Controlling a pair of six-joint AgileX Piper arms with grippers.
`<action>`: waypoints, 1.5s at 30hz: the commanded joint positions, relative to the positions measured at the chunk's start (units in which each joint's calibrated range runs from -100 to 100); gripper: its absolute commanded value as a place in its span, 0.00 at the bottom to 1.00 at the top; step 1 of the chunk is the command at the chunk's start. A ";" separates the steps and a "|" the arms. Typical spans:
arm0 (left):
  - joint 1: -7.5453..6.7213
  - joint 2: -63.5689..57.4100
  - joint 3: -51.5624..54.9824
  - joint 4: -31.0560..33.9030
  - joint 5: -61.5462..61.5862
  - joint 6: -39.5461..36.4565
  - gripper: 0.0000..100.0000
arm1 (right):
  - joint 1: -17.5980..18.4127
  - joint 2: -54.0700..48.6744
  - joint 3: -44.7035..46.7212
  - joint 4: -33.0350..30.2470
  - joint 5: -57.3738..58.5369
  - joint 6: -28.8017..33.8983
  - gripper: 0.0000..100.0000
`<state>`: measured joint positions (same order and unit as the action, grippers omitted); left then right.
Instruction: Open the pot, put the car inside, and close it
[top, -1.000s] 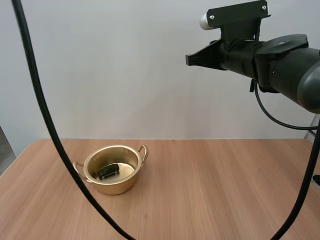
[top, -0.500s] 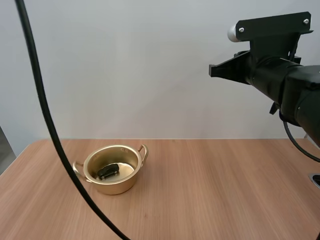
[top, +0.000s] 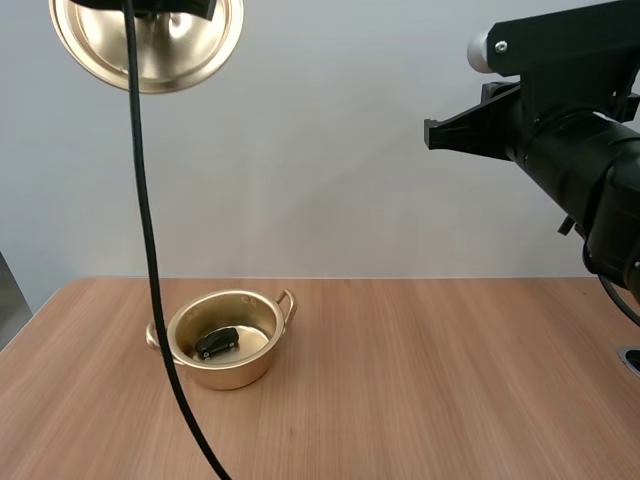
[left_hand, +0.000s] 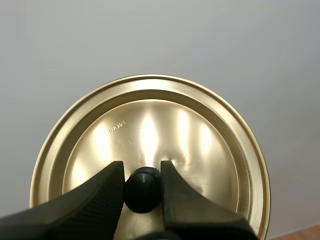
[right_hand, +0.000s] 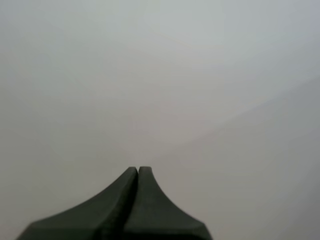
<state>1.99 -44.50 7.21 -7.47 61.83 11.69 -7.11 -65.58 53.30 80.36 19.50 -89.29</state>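
Brass-coloured and thin, the lid (left_hand: 150, 125) should feel light but slick, so your left gripper (left_hand: 142, 169) rightly clamps its black knob (left_hand: 143, 190), high over the table (top: 450, 380); your right gripper (right_hand: 137, 175) is closed on nothing. Below, the toy car (top: 217, 342) lies inside the open pot (top: 232, 377) on the smooth wooden table, plain wall (top: 330, 150) beyond.

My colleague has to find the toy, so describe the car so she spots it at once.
On the wooden table, toward the left in the high view, stands an open gold pot with two handles. The car lies on the pot's floor: small and black, the only dark thing against the shiny gold.
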 joint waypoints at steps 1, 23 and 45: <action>0.04 0.62 7.08 0.05 4.02 -0.02 0.00 | -0.03 0.04 0.21 -0.10 0.17 0.01 0.00; 0.04 14.78 9.42 -4.64 18.75 0.30 0.00 | -0.03 0.04 0.21 -1.82 0.18 0.22 0.00; 0.04 15.38 28.25 -4.53 12.34 2.59 0.00 | -0.03 0.04 0.21 -2.32 0.18 0.22 0.00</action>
<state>1.99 -29.18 34.92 -12.05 73.47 14.23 -7.11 -65.58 53.46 78.03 19.67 -89.12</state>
